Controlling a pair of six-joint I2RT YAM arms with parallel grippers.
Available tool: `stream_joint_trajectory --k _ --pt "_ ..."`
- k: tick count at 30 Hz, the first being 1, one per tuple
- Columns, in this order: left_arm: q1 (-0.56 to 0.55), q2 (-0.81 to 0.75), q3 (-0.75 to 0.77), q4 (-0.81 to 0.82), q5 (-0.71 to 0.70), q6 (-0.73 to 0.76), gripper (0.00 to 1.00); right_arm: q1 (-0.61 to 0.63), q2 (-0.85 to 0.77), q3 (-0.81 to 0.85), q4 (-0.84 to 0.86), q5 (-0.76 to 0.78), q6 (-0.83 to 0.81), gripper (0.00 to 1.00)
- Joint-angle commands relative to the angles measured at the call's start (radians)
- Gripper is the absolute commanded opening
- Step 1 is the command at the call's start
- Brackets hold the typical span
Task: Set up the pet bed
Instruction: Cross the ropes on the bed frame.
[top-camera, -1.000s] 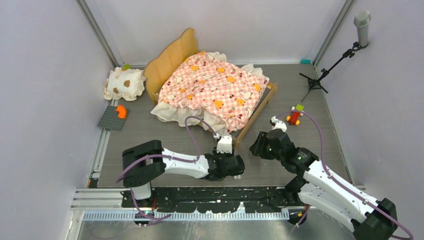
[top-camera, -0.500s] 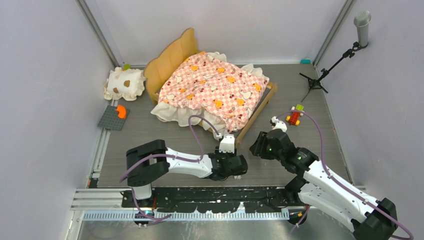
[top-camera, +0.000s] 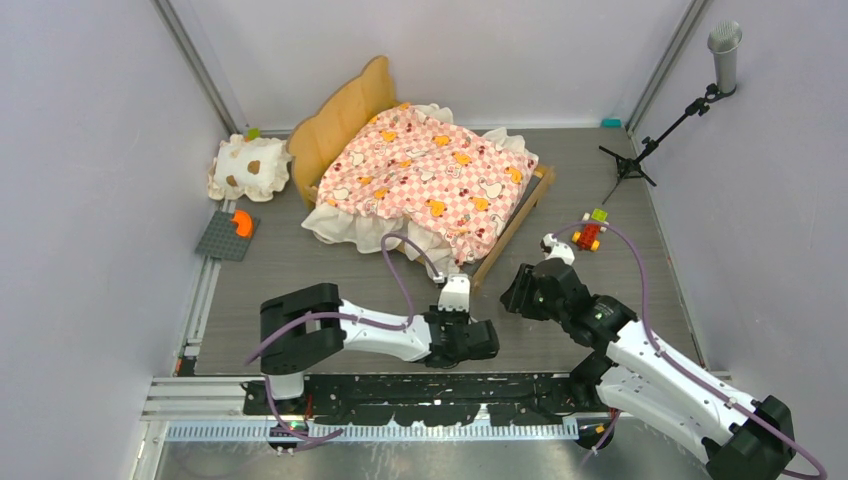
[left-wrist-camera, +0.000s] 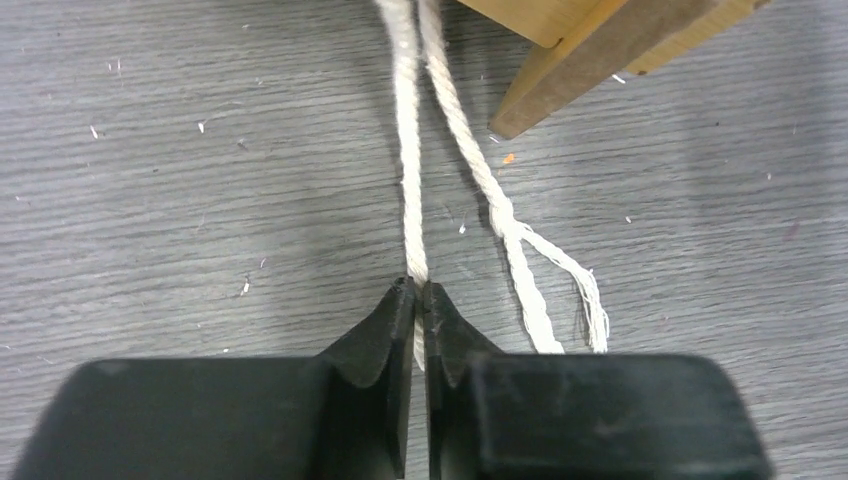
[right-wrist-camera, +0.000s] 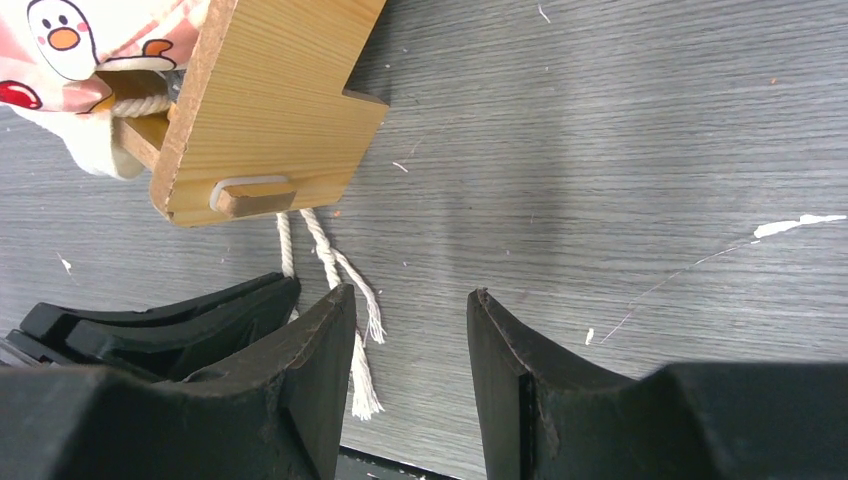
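Observation:
The pet bed (top-camera: 430, 175) stands at the back middle, its light-wood frame carrying a pink checkered mattress with cream ruffles. Two strands of white rope (left-wrist-camera: 410, 200) run from its near foot corner (left-wrist-camera: 600, 50) across the floor. My left gripper (left-wrist-camera: 420, 290) lies low on the floor just in front of that corner (top-camera: 458, 312), shut on the left strand. The other strand (left-wrist-camera: 520, 260) lies loose with a frayed end. To the right of the corner, my right gripper (right-wrist-camera: 410, 295) hovers open (top-camera: 512, 297), empty, the rope ends (right-wrist-camera: 345, 270) by its left finger.
A cream ruffled pillow with brown spots (top-camera: 250, 168) lies left of the headboard. A grey plate with an orange piece (top-camera: 228, 235) sits at the left wall. Small toy bricks (top-camera: 590, 235) and a microphone stand (top-camera: 650, 140) are at the right.
My left gripper's jaws have closed on the rope strand. The right arm has not moved.

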Motion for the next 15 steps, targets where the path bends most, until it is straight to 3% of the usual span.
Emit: stream_joint_trajectory --k 1,3,10,13,15 --pt "-0.015 0.019 -0.087 -0.100 0.073 -0.060 0.04 0.003 0.002 0.018 -0.003 0.026 0.001 0.50" --pt "-0.015 0.004 -0.109 -0.091 0.067 -0.064 0.00 0.003 0.001 0.018 -0.003 0.025 -0.002 0.50" --pt "-0.006 -0.099 -0.197 -0.011 0.042 0.026 0.00 0.035 -0.023 -0.016 0.116 -0.024 -0.023 0.57" --pt "0.011 -0.146 -0.233 0.029 0.058 0.079 0.00 0.107 -0.004 -0.017 0.148 0.036 -0.029 0.59" --pt "0.032 -0.189 -0.266 0.067 0.074 0.099 0.00 0.222 0.031 -0.011 0.179 0.110 -0.036 0.60"
